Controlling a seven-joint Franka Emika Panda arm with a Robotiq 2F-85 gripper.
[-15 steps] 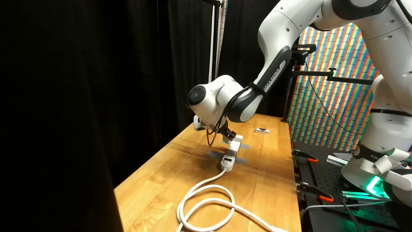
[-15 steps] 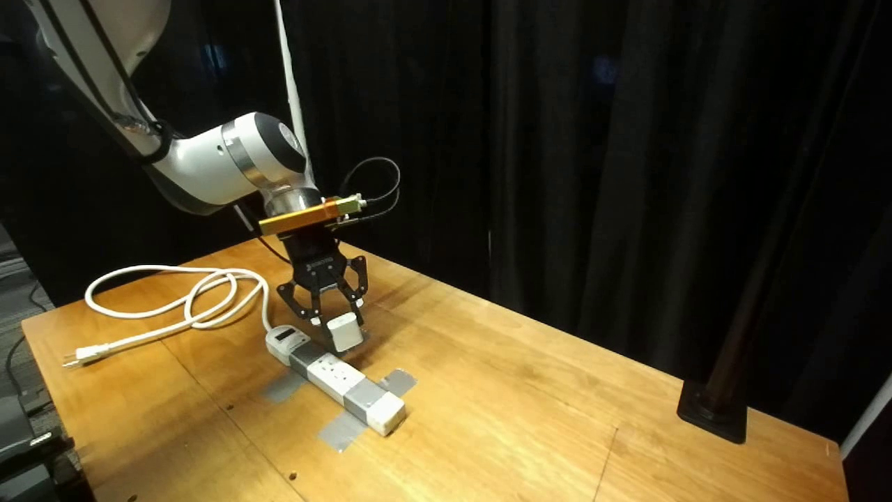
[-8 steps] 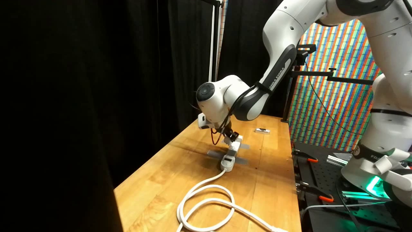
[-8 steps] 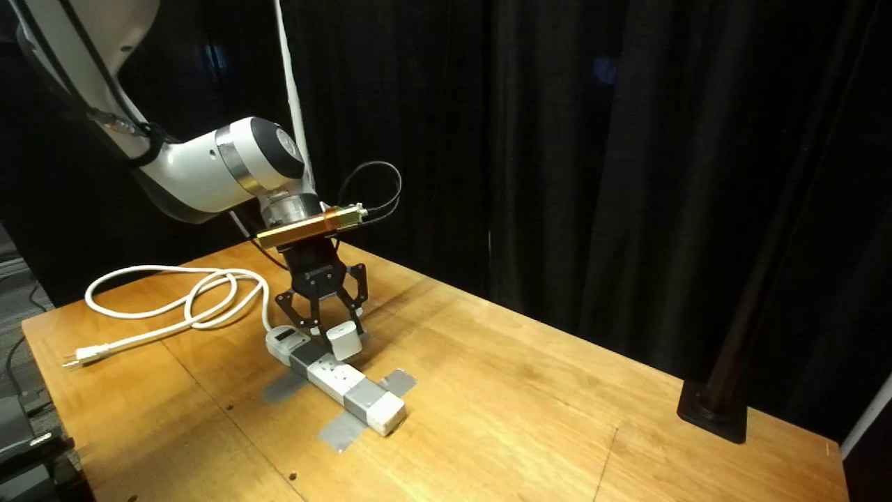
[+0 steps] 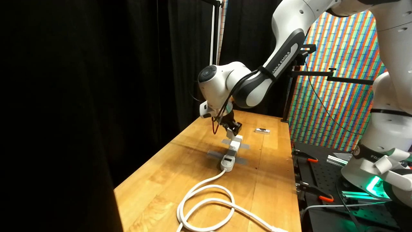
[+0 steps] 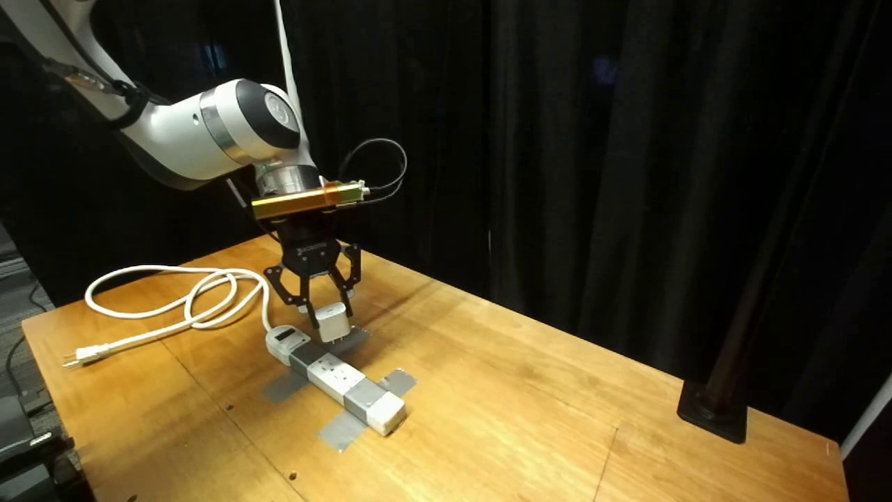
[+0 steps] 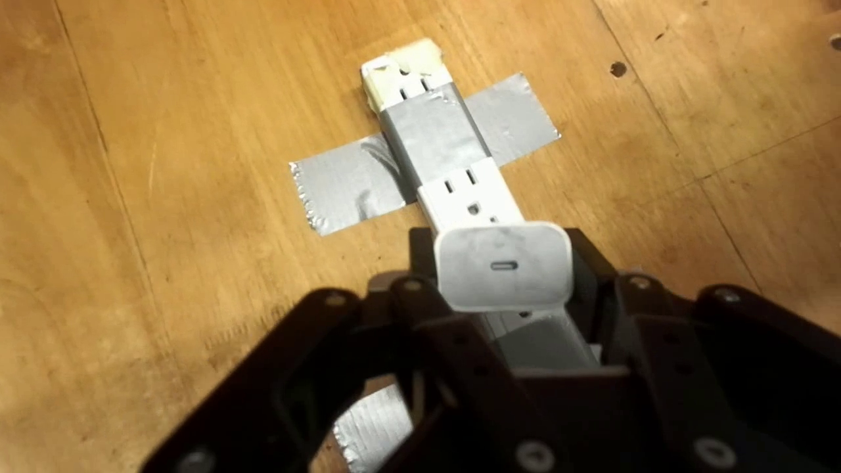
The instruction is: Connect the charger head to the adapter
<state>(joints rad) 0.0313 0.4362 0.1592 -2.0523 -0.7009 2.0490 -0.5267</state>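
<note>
Black curtains hang behind a light-brown wooden tabletop. In an exterior view, a white jointed robot arm reaches in from upper right, wrist bent downward. In an exterior view, the black two-fingered gripper points down, jaws partway apart and clamped on a small white boxy charger head, prong-side down. In the wrist view, the charger head sits between the jaws, above a long white plastic adapter strip taped to the tabletop.

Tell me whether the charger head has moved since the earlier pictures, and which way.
Yes, upward: in both exterior views, the charger head now appears higher than before against the taped-down adapter, which has not shifted.
</note>
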